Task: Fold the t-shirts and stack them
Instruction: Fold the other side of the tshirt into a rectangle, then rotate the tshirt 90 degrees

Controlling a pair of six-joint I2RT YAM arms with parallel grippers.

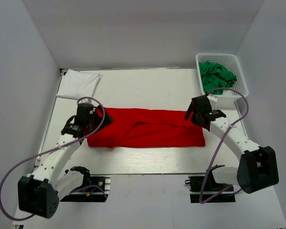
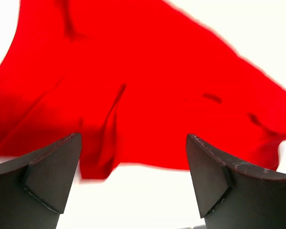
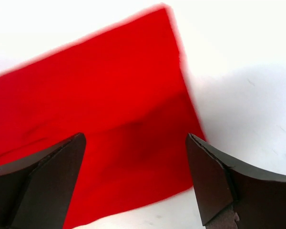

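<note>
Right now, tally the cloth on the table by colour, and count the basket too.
red t-shirt: 1
white t-shirt: 1
green cloth heap, lying in the basket: 1 (I cannot tell how many shirts are in it)
basket: 1
Total: 4

Tbl (image 1: 148,86): red tee (image 1: 148,128), wht tee (image 1: 78,83), basket (image 1: 218,56).

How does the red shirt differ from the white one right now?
The red shirt is spread as a long band across the middle of the table; the white shirt is a compact folded piece at the far left corner. The red shirt covers far more surface and shows a crease; the white one looks flat. Both lie on the table.
</note>
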